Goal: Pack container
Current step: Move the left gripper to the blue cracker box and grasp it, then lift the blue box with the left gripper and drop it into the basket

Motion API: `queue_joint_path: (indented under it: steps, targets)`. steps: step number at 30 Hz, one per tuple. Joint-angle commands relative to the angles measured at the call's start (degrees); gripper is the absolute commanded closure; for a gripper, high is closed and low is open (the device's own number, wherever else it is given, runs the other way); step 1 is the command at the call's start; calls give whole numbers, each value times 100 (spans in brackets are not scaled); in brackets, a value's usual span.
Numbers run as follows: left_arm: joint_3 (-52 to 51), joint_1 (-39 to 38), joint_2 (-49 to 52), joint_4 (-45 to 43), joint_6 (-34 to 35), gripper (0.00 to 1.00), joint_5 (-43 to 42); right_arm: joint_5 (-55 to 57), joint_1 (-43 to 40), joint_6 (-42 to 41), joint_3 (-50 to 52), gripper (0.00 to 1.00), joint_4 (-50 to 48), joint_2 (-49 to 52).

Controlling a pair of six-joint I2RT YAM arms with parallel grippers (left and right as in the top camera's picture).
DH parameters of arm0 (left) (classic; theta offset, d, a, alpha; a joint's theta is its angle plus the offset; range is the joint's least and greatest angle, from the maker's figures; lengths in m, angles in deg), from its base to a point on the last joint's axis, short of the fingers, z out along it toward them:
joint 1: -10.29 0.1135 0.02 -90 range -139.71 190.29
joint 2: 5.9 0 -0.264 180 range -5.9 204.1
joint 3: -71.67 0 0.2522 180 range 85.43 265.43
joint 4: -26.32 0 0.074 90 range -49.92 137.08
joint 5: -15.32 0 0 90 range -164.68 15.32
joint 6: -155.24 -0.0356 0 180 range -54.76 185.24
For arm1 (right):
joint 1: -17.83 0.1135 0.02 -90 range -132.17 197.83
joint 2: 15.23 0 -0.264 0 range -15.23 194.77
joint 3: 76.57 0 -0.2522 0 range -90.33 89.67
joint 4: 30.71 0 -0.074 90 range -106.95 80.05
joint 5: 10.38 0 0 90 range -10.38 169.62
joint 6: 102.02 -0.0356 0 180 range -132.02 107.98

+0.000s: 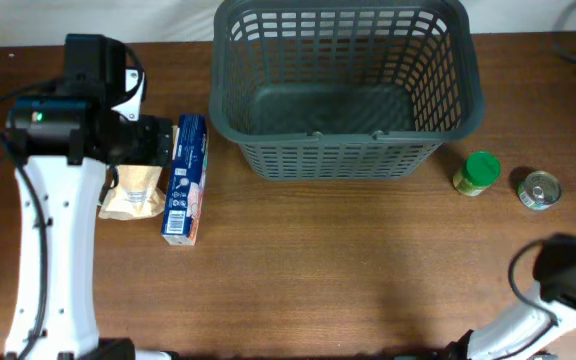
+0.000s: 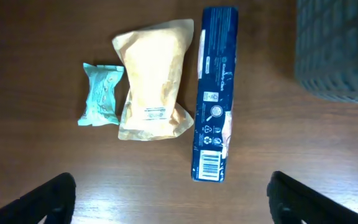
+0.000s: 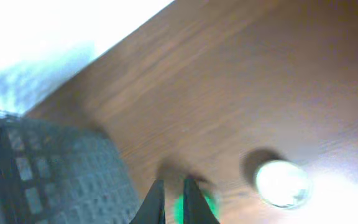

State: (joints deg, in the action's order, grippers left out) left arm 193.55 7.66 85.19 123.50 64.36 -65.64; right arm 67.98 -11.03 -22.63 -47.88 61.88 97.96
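The dark grey slotted basket (image 1: pixel 343 150) stands at the back centre and holds nothing I can see; its corner shows in the left wrist view (image 2: pixel 340 56) and its wall in the right wrist view (image 3: pixel 48 174). My left gripper (image 2: pixel 169 190) is open and empty above the table, near a tan pouch (image 2: pixel 153 81), a blue box (image 2: pixel 213 93) and a small teal packet (image 2: pixel 101 93). My right gripper (image 3: pixel 174 202) has its fingers almost together with nothing between them, high above a green-lidded jar (image 3: pixel 207 205). The right wrist view is blurred.
The blue box (image 1: pixel 185 180) and tan pouch (image 1: pixel 133 192) lie left of the basket, under my left arm (image 1: pixel 58 130). The green-lidded jar (image 1: pixel 478 172) and a round metal can (image 1: pixel 539 189) stand right of the basket. My right arm (image 1: pixel 568 270) is at the front right.
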Motion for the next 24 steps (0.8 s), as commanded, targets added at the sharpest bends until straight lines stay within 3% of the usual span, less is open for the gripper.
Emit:
queue_joint_path:
  steps: [1,3,4,6,10,22,24]
  targets:
    - [42,203,455,17,-70,2,-94,413,-540,-42,-37,96,155,-811]
    - [42,345,852,22,-409,0,-728,291,-756,-42,-37,30,286,-940]
    - [42,372,955,22,-529,0,-957,289,-780,-39,-37,1,302,-946]
    - [42,400,1263,26,-859,0,-1384,293,-833,-39,-35,1,304,-949]
    - [42,387,2052,-15,-1545,0,-1416,291,-828,-39,-35,1,304,-863]
    - [42,286,4131,-234,-1202,0,-1224,291,-828,-39,-35,1,304,-846]
    - [42,225,4411,-308,-1196,8,-1224,291,-828,-39,-35,1,304,-846]
